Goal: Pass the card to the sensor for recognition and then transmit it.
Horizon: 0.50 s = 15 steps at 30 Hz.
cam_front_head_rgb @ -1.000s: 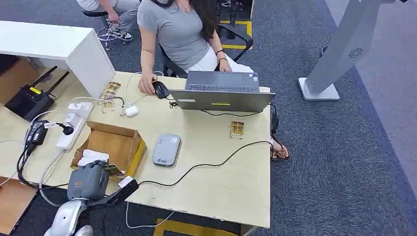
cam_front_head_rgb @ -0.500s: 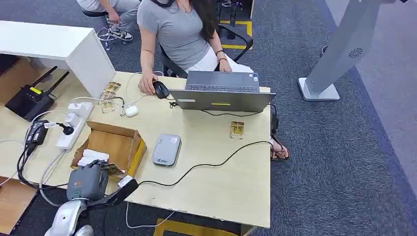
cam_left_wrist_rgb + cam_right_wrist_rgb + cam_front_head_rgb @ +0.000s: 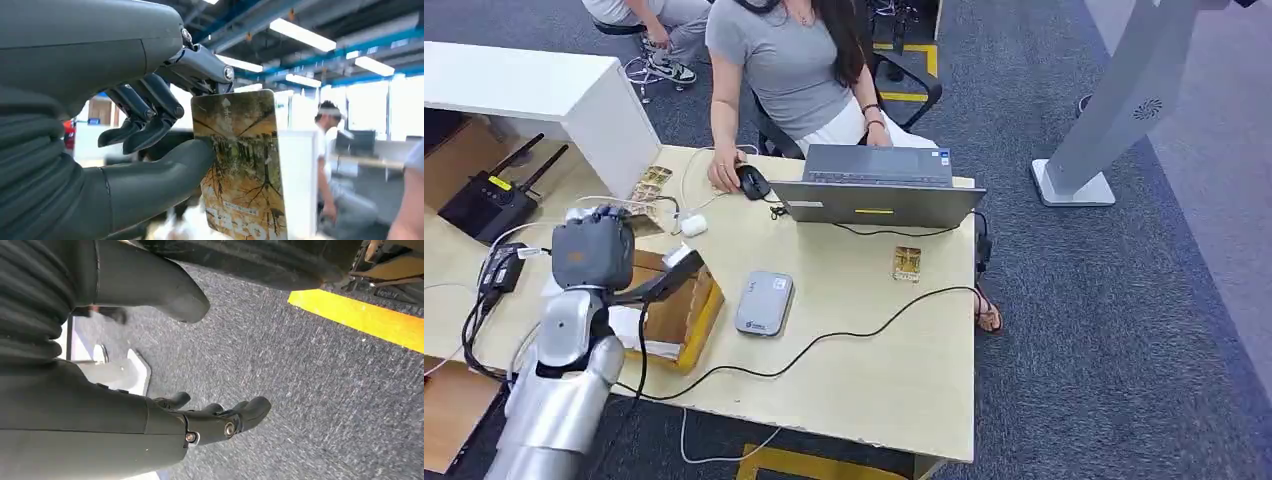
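Observation:
My left hand is raised above the open cardboard box at the table's left. In the left wrist view that hand pinches a card with a yellow-brown tree picture between thumb and fingers, held upright. The grey card sensor lies flat on the table to the right of the box, apart from the hand. A second card lies near the laptop. My right hand hangs over grey carpet, its fingers slightly apart and holding nothing.
A person sits at the far side behind a laptop, one hand on a mouse. A black cable crosses the table. Several cards, a power strip and a router stand at the left.
My left arm has risen from the box's near corner and moved toward the far side, carrying the card out of the box. The person and the sensor have not moved.

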Motion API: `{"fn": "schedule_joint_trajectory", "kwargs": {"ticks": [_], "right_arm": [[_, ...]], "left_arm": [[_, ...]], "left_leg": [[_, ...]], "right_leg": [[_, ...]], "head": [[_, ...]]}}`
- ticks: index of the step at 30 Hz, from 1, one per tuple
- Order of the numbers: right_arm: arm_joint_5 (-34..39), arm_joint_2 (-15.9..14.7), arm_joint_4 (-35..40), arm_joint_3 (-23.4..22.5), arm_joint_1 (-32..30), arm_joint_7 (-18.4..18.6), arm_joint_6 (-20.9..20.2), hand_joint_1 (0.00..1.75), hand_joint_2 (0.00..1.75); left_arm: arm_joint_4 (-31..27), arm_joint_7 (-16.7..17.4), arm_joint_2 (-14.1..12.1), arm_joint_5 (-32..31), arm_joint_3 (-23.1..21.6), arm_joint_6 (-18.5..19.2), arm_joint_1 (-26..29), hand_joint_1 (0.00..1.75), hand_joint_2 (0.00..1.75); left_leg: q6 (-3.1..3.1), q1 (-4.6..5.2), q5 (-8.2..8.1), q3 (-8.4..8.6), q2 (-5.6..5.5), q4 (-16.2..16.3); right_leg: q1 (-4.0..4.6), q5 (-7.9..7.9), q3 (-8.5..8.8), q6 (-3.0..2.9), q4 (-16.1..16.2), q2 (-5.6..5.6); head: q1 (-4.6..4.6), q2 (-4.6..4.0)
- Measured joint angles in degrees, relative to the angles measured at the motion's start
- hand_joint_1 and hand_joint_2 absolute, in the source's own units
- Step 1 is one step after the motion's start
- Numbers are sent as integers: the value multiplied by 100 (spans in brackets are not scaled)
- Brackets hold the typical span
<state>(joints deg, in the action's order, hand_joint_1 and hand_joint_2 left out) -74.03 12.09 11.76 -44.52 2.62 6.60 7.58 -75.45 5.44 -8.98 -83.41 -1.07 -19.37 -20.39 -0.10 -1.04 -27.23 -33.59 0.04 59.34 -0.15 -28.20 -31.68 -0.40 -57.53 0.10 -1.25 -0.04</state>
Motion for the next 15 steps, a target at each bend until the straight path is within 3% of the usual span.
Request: {"fn": "schedule_joint_trajectory", "kwargs": {"ticks": [9,15], "right_arm": [[-175,-17,0,142,16,52,-81,0,175],[-219,-22,0,181,22,55,-101,0,175]], "left_arm": [[1406,271,-4,-483,-293,-26,-2061,175,175],[2244,413,-28,-605,-402,11,-2751,175,175]], "left_leg": [[2,0,3,-5,5,3],[2,0,2,-6,12,2]], "right_leg": [[0,9,-4,2,0,9],[0,9,-8,2,-1,16]], "head": [[0,0],[2,0]]}}
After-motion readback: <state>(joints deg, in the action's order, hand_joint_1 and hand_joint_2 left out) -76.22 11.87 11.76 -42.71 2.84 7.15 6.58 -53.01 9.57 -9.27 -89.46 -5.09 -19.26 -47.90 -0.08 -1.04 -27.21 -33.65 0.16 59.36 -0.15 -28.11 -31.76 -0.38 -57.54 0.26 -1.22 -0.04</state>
